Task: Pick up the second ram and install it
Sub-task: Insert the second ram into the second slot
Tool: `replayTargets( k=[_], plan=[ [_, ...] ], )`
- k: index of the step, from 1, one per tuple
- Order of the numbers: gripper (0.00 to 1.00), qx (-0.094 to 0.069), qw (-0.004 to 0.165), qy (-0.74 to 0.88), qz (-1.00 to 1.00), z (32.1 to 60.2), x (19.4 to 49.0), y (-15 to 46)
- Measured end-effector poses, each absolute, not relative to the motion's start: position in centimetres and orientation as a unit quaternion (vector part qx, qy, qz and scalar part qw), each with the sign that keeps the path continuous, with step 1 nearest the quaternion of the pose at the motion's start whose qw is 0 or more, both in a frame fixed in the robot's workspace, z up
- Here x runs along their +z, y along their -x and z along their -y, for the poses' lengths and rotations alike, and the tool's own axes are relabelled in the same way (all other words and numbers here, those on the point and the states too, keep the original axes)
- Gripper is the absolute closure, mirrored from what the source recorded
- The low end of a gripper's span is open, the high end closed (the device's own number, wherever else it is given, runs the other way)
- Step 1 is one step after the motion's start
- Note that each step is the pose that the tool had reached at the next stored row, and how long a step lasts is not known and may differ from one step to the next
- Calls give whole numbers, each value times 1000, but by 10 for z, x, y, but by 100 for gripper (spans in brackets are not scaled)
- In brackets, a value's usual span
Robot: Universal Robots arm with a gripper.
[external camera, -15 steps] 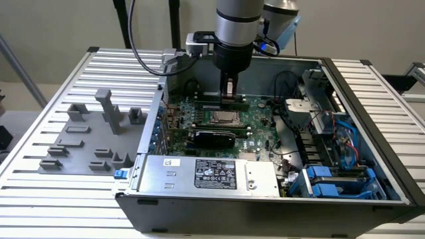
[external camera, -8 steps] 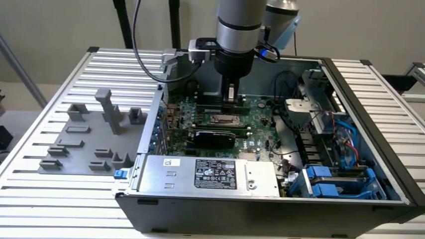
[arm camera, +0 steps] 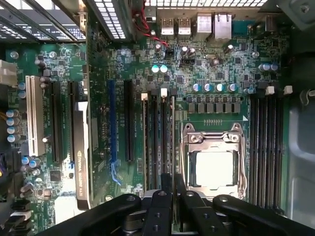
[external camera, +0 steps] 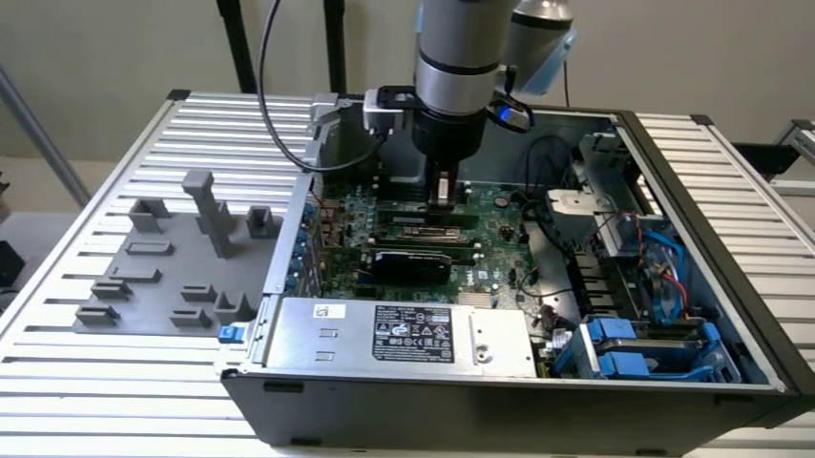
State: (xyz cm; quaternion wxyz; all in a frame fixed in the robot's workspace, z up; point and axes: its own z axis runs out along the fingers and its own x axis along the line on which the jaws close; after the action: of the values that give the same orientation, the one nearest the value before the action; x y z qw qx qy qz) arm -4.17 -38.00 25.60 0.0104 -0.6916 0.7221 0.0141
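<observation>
**Second ram at the slots, not seated yet**

Slatted bench carries the open PC case. Your hand is low over the motherboard, fingers drawn narrow, apparently pinching the second ram edge-on. It sits over the memory slots just beside the CPU socket. Pickup looks done. Can't tell whether it's fully seated.

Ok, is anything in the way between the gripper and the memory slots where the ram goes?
Nothing visible does. The gripper hangs directly over the black memory slots beside the CPU socket, and the gap beneath it looks free of cables or cards.
</observation>
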Motion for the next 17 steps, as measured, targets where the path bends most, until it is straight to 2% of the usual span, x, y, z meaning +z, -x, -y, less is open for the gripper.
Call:
replayTargets(
  k=[17],
  plan=[
    [100, 14, 10, 691, -722, 380, 232, 42]
  ],
)
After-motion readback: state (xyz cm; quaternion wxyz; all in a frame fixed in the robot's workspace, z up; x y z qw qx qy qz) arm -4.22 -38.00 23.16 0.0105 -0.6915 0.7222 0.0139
